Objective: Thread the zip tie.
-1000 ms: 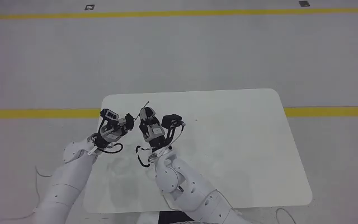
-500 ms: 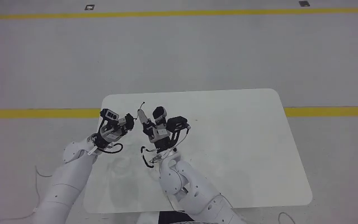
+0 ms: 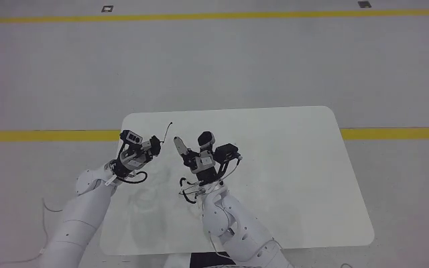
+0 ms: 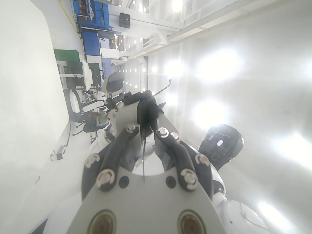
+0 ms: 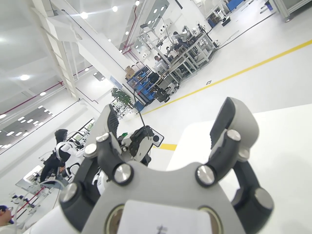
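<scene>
The right gripper (image 3: pixel 192 142) has moved away to the right, spread wide. The left gripper (image 3: pixel 155 143) pinches the zip tie (image 3: pixel 165 130), left of middle, above the counter (image 3: pixel 301 167). It probably isn't threaded yet.

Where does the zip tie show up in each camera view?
Top view: zip tie sticks out of the left tool.
Left wrist view: zip tie clamped in that tool, tip poking beyond it.
Right wrist view: zip tie rising from the left tool.
Shared landmark: the left tool gripping it.
</scene>
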`<state>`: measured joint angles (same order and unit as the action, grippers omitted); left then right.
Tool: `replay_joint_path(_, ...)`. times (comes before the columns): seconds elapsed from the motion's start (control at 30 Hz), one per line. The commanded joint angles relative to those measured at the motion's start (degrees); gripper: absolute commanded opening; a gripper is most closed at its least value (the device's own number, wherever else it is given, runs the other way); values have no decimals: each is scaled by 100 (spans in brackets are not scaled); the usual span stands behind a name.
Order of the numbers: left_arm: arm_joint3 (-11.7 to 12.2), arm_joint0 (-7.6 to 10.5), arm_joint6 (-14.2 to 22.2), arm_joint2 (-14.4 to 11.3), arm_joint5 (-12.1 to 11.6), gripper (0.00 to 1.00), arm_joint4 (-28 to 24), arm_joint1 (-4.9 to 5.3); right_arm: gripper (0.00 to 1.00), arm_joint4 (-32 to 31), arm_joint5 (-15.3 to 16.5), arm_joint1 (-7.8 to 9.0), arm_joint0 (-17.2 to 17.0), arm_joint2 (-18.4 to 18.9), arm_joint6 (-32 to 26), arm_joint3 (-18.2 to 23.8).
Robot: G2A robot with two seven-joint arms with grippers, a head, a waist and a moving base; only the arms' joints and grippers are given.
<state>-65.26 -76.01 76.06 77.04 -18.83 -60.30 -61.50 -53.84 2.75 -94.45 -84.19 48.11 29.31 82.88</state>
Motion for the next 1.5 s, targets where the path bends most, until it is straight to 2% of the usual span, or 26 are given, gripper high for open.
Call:
replay_joint_path(0.0,-292,-122,-18,66,229,0,-213,9,100,0,0,0,0,0,0,0)
replay_joint_path(0.03,-384,-184,51,108,372,0,-380,14,100,115,63,1,-21,15,-54,32)
replay_joint_path(0.1,-493,-279,235,194,691,0,-665,29,100,651,443,4,-70,71,-308,90)
replay_joint_path(0.13,-530,-326,355,235,900,0,-862,34,100,938,692,15,-75,117,-528,97)
replay_joint_path(0.23,-658,-397,359,249,1356,0,-1213,43,100,1774,1257,48,-62,232,-1336,94)
replay_joint_path(0.3,-717,-424,359,215,1634,0,-1485,41,100,2332,1504,64,-52,278,-1860,112)
replay_joint_path(0.37,-706,-424,359,179,1814,0,-1678,41,100,2895,1622,73,-24,303,-2372,96)
replay_joint_path(0.43,-641,-384,359,132,1826,0,-1714,38,100,3413,1636,78,79,356,-2836,50)
replay_joint_path(0.47,-628,-357,359,110,1733,0,-1600,42,100,3413,1636,78,79,356,-2836,50)
replay_joint_path(0.77,-628,-357,359,110,1733,0,-1600,42,100,3466,1633,79,66,364,-2835,61)
replay_joint_path(0.8,-628,-357,359,110,1733,0,-1600,42,100,3606,1673,85,54,406,-2843,97)
replay_joint_path(0.9,-628,-357,359,110,1733,0,-1600,42,100,4655,1673,98,26,464,-3306,267)
replay_joint_path(1.03,-628,-357,359,110,1733,0,-1600,42,100,5953,1673,157,59,727,-4285,299)
replay_joint_path(1.13,-628,-357,359,110,1733,0,-1600,42,100,6563,1673,183,118,863,-4943,159)
replay_joint_path(1.37,-628,-357,359,110,1733,0,-1600,42,100,7413,1673,183,383,883,-6030,-325)
replay_joint_path(1.47,-628,-357,359,110,1733,0,-1600,42,100,7413,1673,183,383,883,-6030,-325)
